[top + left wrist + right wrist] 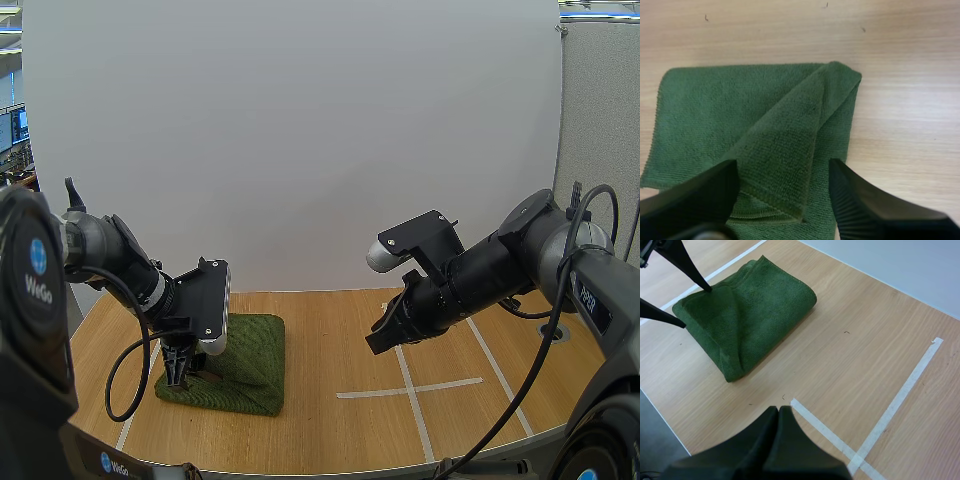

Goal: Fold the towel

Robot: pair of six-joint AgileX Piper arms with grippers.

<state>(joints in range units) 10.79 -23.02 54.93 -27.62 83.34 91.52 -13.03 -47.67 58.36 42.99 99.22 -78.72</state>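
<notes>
Lying at the lower left of the high view, the green towel rested on the tabletop as a compact folded rectangle. One loose flap was raised into a ridge at its near end. The left tool stood over that end with its fingers spread, the ridge of cloth between them and not yet gripped. The right tool hung at centre right, well apart from the towel, with its fingers pressed together on nothing, above the white tape lines.

Assessment: the step in hand appeared to be taking up the loose flap. To do it well, the left tool should close low on the ridge and catch every layer of the flap. It should then carry the flap flat across so that the corners meet squarely.

Clearance: the towel lay near the front left edge of the tabletop, leaving little margin on that side. Bare wood extended from the towel toward the centre, giving ample room for movement.
</notes>
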